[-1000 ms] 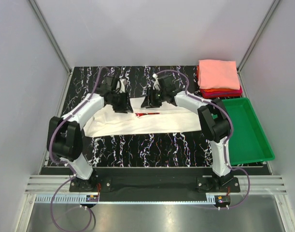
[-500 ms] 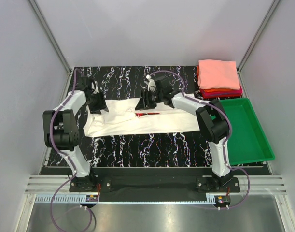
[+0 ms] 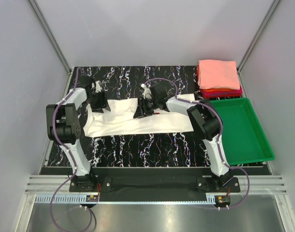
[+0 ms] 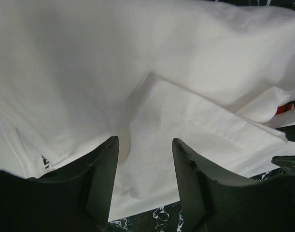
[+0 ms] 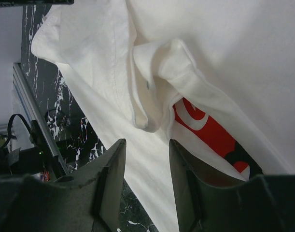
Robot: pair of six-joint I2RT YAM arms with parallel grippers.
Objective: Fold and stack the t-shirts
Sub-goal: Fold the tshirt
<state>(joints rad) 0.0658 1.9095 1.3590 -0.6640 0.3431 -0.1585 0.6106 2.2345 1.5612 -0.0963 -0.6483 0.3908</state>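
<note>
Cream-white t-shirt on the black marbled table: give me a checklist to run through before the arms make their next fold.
1. Left gripper open, nothing pinched: ok.
2. Right gripper open, nothing pinched: ok.
3. Cream-white cotton t-shirt lying flat: not ok, a raised fold sits near its middle and its left end is bunched.
4. Red rectangular chest print fully showing: not ok, cloth covers part of it.
5. Either gripper touching the cloth: cannot tell.
6. Stack of folded t-shirts, salmon-pink on top, tidy at the far right and apart from the white one: ok.
</note>
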